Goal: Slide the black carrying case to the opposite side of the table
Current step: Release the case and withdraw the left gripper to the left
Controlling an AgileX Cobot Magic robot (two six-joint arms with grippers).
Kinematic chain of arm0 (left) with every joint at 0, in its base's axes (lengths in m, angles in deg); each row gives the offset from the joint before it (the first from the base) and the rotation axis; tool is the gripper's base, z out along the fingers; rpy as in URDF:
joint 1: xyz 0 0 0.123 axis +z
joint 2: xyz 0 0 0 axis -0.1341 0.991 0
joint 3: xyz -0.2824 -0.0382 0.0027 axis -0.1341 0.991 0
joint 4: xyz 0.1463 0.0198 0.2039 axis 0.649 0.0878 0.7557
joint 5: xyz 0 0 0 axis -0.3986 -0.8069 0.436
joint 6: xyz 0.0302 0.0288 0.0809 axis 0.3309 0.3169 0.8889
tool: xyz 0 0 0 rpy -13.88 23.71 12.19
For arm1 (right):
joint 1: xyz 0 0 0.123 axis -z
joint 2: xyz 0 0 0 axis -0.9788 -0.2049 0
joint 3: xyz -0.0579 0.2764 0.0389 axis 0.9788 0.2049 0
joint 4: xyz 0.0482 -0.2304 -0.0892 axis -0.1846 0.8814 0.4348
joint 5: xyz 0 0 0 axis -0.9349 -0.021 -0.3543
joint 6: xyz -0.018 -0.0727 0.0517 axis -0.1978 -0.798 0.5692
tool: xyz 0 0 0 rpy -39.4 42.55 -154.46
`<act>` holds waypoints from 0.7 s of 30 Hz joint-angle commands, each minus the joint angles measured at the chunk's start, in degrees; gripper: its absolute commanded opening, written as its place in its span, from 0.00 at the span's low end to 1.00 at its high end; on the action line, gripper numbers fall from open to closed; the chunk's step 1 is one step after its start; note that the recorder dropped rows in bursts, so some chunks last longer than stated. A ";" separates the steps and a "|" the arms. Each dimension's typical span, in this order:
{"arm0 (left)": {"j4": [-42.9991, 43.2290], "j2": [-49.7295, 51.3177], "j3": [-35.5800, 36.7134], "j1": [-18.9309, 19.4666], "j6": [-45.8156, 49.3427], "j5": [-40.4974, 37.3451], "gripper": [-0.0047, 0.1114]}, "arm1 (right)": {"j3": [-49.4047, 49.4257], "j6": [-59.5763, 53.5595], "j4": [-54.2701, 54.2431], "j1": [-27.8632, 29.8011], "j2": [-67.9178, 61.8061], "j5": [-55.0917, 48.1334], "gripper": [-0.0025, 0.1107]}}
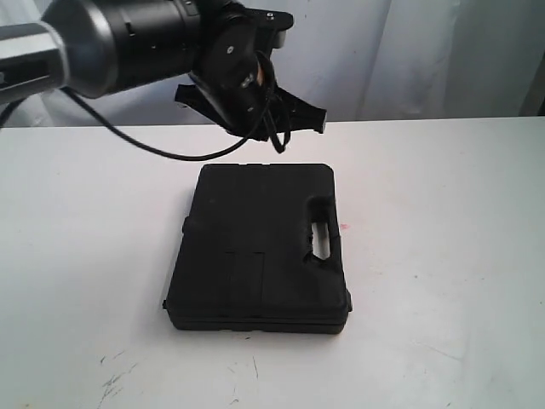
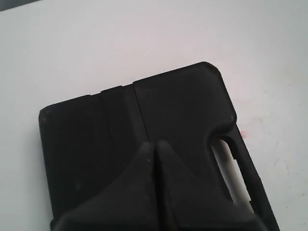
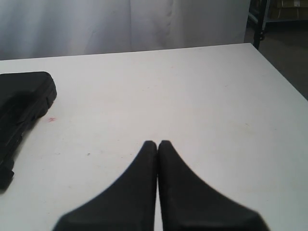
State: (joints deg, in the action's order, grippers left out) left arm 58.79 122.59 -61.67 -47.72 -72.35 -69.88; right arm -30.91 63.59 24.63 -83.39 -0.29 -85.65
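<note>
The black carrying case (image 1: 260,247) lies flat and closed near the middle of the white table (image 1: 443,213), with its handle cut-out on the right side. My left gripper (image 2: 155,143) is shut and empty, its tips over the case's lid (image 2: 144,110); they do not touch it. In the exterior view the left gripper (image 1: 255,128) hangs over the case's far edge. My right gripper (image 3: 157,143) is shut with nothing in it, above bare table (image 3: 168,86) well to the side of the case (image 3: 21,96). It is out of the exterior view.
A small pink spot (image 1: 345,227) marks the table just right of the case's handle. Dark scuff marks (image 1: 115,375) lie at the front left. A white curtain (image 1: 409,51) hangs behind the far edge. The table's side edge (image 3: 281,72) drops off to dark floor.
</note>
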 commanded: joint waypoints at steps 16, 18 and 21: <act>10.59 -35.82 48.24 0.09 -12.64 25.73 0.04 | 0.19 -0.16 -0.48 0.23 0.34 0.68 0.02; 10.59 -38.16 49.76 0.09 -12.64 23.68 0.04 | 0.19 -0.16 -0.48 0.23 0.34 0.68 0.02; 10.59 -40.55 50.94 0.09 -12.64 21.55 0.04 | 0.19 -0.16 -0.48 0.23 0.34 0.68 0.02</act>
State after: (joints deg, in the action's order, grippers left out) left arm 69.09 84.40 -11.81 -47.72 -84.40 -46.89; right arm -30.91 63.59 24.63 -83.39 -0.29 -85.65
